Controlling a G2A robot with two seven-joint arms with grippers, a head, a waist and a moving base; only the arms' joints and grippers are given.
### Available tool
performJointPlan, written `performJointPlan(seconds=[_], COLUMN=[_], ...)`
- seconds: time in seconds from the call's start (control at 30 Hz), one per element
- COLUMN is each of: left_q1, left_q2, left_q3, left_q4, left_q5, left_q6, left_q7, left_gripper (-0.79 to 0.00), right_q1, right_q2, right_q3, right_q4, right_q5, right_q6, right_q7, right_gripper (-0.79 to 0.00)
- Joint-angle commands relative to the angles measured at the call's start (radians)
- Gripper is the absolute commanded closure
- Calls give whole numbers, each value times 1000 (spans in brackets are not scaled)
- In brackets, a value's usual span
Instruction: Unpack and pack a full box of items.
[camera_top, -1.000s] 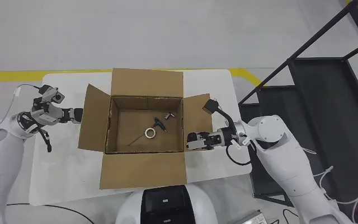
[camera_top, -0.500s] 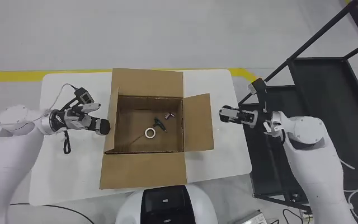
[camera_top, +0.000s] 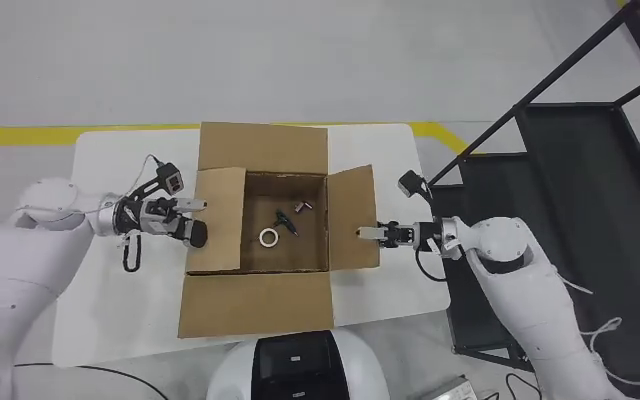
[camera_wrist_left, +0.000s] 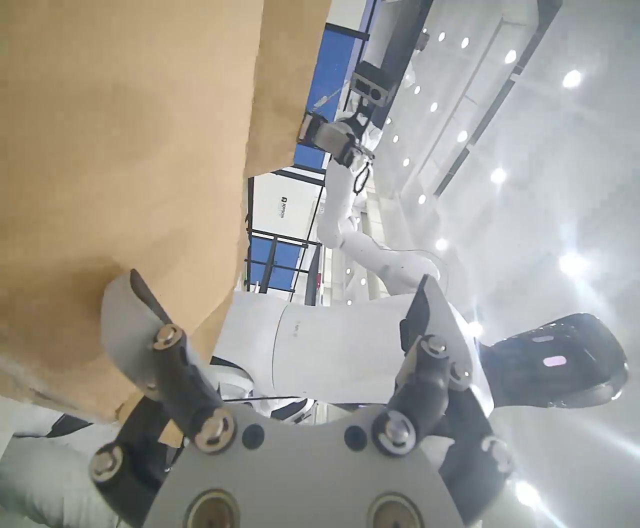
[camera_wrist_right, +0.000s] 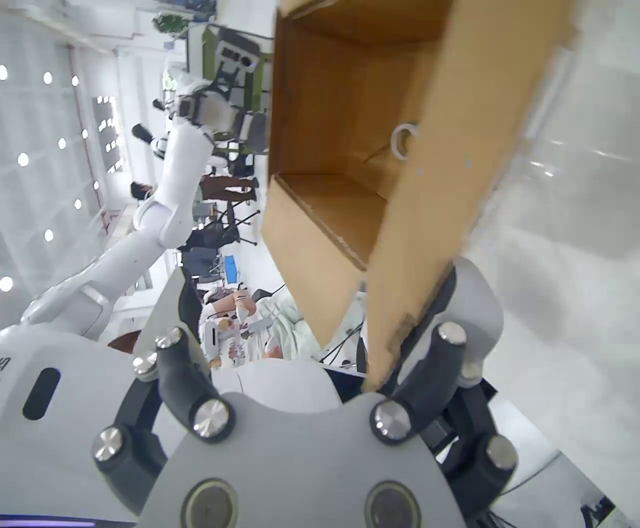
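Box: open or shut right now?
Open. The box interior shows, a tape roll on its floor; far flap and near flap lie spread flat, left flap leans partway over the opening.

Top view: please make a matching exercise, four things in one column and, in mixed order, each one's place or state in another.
Things: 1 white ring; 2 near flap; 3 left flap; 4 right tool.
States: a at the outer edge of the right flap; b on the floor of the box; c spread flat outward; d folded inward.
Pairs: 1-b, 2-c, 3-d, 4-a.
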Motion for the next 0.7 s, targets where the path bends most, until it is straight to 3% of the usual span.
performJointPlan(seconds=[0.0,0.43,0.67], left_q1=[-12,-20,-30], left_q2=[-2,1,8], left_q3=[19,70,84], left_q4=[10,78,88], left_q5=[-2,-78,-58], left_q6=[-11,-33,-42], left_q7=[0,0,0], left_gripper=[-785,-785,-785], right_q1=[33,267,333], right_q2=[-2,-66,-88], right_q3=[-38,-387,-459], right_q4=[-25,89,153], right_q5=[-78,-158,-169], right_q6=[10,40,48], right_q7=[-4,-70,-91], right_gripper=[-785,-785,-785])
